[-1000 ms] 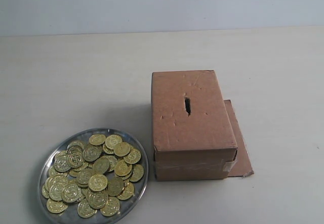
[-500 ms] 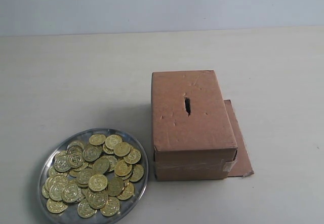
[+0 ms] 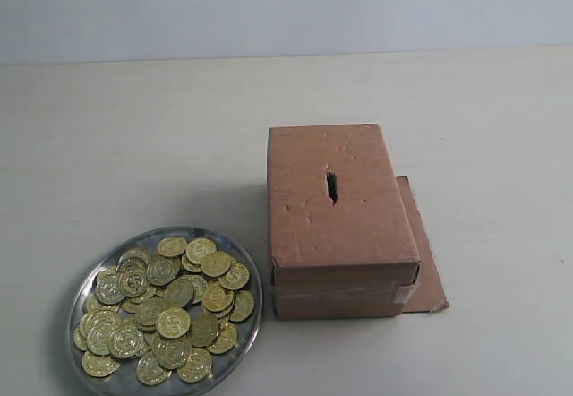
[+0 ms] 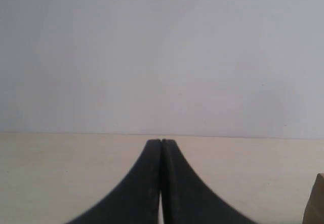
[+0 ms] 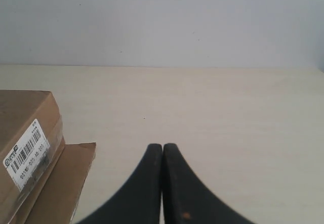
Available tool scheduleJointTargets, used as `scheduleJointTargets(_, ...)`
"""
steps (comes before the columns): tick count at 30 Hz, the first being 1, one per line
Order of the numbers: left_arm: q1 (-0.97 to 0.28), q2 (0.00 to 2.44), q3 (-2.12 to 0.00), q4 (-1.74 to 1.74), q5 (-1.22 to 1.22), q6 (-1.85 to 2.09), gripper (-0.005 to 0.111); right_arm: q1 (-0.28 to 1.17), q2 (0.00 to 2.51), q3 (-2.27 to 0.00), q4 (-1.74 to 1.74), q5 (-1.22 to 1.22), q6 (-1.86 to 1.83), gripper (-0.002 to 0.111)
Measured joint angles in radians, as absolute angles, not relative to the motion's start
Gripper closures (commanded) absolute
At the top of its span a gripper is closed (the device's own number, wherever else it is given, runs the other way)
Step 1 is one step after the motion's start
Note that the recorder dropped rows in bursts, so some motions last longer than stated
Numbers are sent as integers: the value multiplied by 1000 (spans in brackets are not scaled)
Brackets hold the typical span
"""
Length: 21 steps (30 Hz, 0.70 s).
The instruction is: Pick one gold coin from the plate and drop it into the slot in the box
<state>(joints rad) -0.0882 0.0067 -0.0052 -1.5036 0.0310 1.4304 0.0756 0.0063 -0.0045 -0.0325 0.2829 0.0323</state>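
Sitting closed and empty, left hand [image 4: 161, 142] and right hand [image 5: 162, 146], box [image 5: 23, 117] near right hand, coins [image 3: 170, 311] on plate [image 3: 98, 266].

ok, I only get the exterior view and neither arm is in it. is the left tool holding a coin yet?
Observer: No. The left wrist view shows the left tool shut tight, with no coin or anything else in it.
Operator: and the right one?
Observer: The right wrist view shows the right tool shut as well, with nothing in it.
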Motion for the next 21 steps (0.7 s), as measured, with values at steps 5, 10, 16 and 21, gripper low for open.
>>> scheduleJointTargets(5, -88, 7, -15, -1489, 13, 1429, 106, 76, 6, -4, -32, 284, 32, 108)
scheduleJointTargets(10, -88, 7, -15, -1154, -14, 1105, 106, 76, 6, -4, -32, 284, 32, 108)
scheduleJointTargets(16, -88, 7, -3, -508, -34, 419, 106, 76, 6, -4, -32, 284, 32, 108)
scheduleJointTargets(21, -88, 7, -3, -298, 84, 234, 106, 76, 6, -4, -32, 284, 32, 108)
